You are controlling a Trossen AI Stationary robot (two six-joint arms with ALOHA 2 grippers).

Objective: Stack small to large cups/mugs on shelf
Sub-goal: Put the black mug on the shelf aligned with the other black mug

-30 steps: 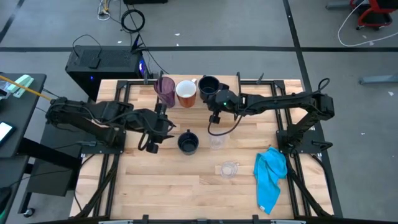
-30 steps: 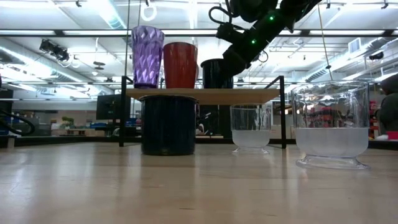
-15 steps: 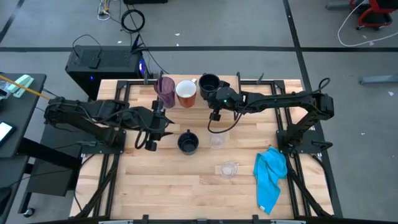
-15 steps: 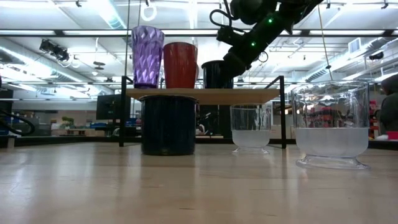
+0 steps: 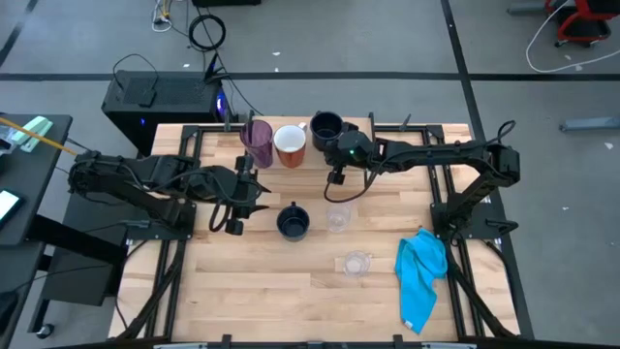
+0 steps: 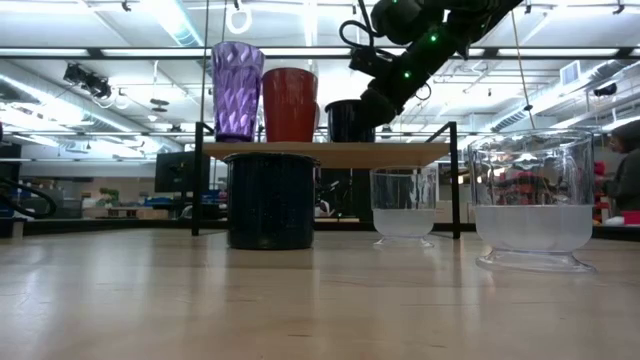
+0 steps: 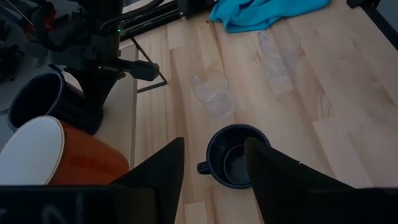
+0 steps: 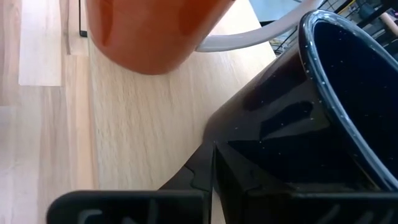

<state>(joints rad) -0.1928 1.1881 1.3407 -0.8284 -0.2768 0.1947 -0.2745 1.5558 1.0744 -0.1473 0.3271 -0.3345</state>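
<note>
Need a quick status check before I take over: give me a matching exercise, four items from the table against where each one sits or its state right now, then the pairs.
Items:
1. purple tumbler
2. orange mug
3. navy mug on the table
4. right gripper

Places or states:
A. on the tabletop, in front of the left gripper
B. shut, beside the navy mug on the shelf
C. on the shelf, middle of the row
D. on the shelf, at the row's left end

Pairs: 1-D, 2-C, 3-A, 4-B
</note>
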